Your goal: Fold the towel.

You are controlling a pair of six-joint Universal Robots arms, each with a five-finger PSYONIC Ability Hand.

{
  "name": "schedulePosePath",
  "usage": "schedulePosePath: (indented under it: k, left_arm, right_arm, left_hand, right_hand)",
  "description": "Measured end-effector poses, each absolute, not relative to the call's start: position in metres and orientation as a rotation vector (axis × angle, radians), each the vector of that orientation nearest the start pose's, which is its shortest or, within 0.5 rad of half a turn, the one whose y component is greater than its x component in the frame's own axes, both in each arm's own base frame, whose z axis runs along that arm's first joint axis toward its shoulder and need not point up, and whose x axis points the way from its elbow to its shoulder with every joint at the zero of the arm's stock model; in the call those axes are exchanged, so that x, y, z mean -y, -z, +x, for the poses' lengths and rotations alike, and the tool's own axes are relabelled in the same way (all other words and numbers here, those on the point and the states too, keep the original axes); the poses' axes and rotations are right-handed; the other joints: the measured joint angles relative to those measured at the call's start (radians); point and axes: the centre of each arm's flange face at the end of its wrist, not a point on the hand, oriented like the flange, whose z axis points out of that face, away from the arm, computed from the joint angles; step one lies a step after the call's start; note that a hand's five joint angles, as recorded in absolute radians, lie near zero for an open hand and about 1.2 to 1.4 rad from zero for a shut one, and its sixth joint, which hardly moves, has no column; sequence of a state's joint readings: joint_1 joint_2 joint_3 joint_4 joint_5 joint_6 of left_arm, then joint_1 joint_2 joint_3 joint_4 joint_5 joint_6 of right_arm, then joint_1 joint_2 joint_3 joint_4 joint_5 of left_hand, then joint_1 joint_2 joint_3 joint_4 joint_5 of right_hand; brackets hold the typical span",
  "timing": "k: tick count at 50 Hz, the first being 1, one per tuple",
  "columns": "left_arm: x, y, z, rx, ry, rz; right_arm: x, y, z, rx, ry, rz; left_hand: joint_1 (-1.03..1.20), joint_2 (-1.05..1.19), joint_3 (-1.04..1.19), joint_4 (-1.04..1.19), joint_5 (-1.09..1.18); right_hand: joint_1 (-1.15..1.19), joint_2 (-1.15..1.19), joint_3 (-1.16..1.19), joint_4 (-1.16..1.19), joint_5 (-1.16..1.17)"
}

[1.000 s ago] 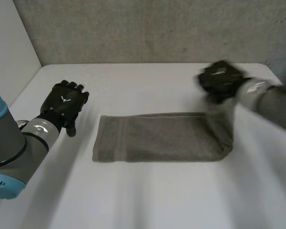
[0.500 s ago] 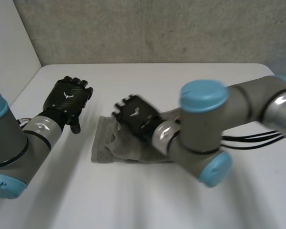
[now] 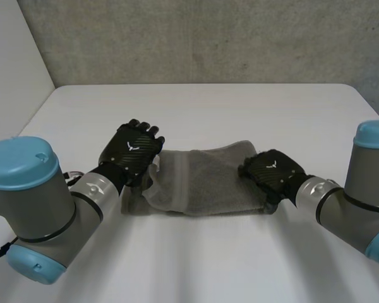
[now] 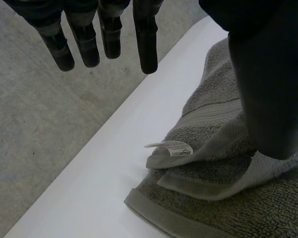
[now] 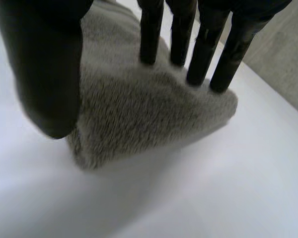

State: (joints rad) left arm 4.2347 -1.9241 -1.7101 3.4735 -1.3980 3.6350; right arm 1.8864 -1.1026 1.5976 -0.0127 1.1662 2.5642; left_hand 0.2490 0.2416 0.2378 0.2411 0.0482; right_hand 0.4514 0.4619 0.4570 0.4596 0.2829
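The grey terry towel (image 3: pixel 202 186) lies on the white desk (image 3: pixel 208 107) between the 2 hands, folded over into a loose band whose hemmed layers stack unevenly. The left hand (image 3: pixel 131 151) sits over one end, its fingers (image 4: pixel 82 44) straight and clear of the cloth. Its thumb (image 4: pixel 268 89) is above the layers, beside a small white label (image 4: pixel 173 149). The right hand (image 3: pixel 271 172) rests on the opposite, rounded end with straight fingers (image 5: pixel 198 54) touching the top, gripping nothing.
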Motion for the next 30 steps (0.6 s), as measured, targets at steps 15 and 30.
schedulePosePath:
  k: [15, 30]
  left_arm:
    - [0.245, -0.186, -0.290, -2.106, 2.151, 1.281]
    - [0.245, -0.190, -0.290, -2.119, 2.170, 1.260]
  right_arm:
    - [0.281, -0.136, 0.257, -2.121, 1.569, -1.278]
    - [0.287, -0.143, 0.221, -2.253, 1.534, -1.207]
  left_hand:
    - [0.000, 0.000, 0.000, 0.000, 0.000]
    - [0.000, 0.000, 0.000, 0.000, 0.000]
  right_hand:
    - [0.840, 0.873, 0.877, 0.878, 0.879]
    - [0.880, 0.873, 0.877, 0.878, 0.881]
